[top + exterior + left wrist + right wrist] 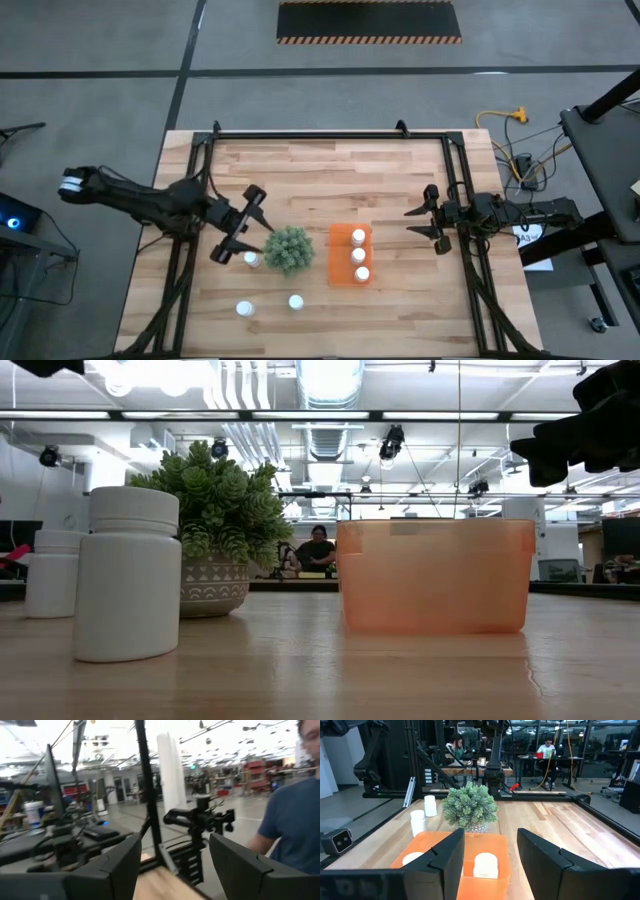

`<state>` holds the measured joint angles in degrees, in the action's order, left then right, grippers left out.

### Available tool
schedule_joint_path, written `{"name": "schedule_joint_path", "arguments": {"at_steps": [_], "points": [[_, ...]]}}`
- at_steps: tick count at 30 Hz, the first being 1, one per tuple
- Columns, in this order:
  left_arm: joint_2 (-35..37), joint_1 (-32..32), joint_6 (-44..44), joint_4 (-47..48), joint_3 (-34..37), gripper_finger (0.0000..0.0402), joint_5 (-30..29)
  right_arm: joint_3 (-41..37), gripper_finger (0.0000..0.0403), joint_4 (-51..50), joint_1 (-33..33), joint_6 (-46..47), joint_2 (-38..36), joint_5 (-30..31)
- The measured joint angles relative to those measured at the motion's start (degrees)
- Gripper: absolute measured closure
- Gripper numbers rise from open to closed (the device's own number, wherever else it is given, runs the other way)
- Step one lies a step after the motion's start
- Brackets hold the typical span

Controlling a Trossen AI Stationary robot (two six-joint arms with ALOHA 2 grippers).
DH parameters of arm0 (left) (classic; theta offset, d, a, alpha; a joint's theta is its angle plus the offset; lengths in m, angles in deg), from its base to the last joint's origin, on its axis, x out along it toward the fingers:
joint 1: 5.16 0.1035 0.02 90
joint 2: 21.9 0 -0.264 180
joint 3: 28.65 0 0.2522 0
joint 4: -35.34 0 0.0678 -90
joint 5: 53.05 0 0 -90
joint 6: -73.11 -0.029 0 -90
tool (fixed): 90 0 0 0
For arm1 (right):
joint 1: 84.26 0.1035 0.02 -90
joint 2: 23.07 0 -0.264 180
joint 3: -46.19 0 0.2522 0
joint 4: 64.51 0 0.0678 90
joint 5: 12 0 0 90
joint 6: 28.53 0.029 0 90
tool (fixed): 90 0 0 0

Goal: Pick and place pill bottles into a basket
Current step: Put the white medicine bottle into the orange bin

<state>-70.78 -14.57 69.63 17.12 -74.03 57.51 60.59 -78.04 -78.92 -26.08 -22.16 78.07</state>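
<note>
The orange basket (338,262) stands right of centre on the wooden table, with three white pill bottles (358,255) upright in its right row. Three more pill bottles stand loose on the table: one (252,260) beside the plant, two (245,308) (296,301) nearer the front edge. My left gripper (243,226) hovers open and empty, raised above the table just left of the plant; its wrist view shows nothing between its fingers (175,840). My right gripper (415,222) waits open and empty to the right of the basket, pointing level at the basket (490,837).
A round green plant in a patterned pot (289,250) stands between the loose bottle and the basket, close to my left gripper. Black frame rails (195,200) run along the table's left, far and right sides. A person in a blue shirt (292,825) is beyond the table.
</note>
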Motion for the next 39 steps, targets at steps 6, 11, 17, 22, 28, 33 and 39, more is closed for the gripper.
{"name": "schedule_joint_path", "arguments": {"at_steps": [6, 11, 17, 22, 28, 33, 39], "points": [[0.12, -6.68, -0.39, -0.16, -1.25, 0.0185, 0.17, 0.0, 0.023, 0.0, 0.0, 0.12, 0.0, -0.01], [-0.09, -11.44, -1.8, -0.27, -2.01, 0.0185, 0.11, 0.0, 0.0232, 0.0, 0.0, 0.08, 0.0, 0.0], [-1.63, -16.21, -1.71, -0.97, -2.12, 0.0185, 0.02, 0.0, 0.023, 0.0, 0.0, 0.05, 0.0, -0.02], [-5.31, -20.7, -1.7, -6.57, -2.18, 0.0185, 0.03, 0.0, 0.0232, 0.0, 0.0, 0.04, 0.0, 0.0], [-9.98, -25.8, -1.93, -7.17, -4.52, 0.0185, -4.78, 0.0, 0.023, 0.0, 0.0, -0.01, 0.0, 0.0], [-14.13, -29.9, -3.51, -6.59, -7.83, 0.0185, -14.41, 0.0, 0.0232, 0.0, 0.0, -0.03, 0.0, 0.0], [-19.46, -35.58, -4.49, -5.58, -12.33, 0.0185, -29.25, 0.0, 0.023, 0.0, 0.0, 0.07, 0.0, 0.0]]}}
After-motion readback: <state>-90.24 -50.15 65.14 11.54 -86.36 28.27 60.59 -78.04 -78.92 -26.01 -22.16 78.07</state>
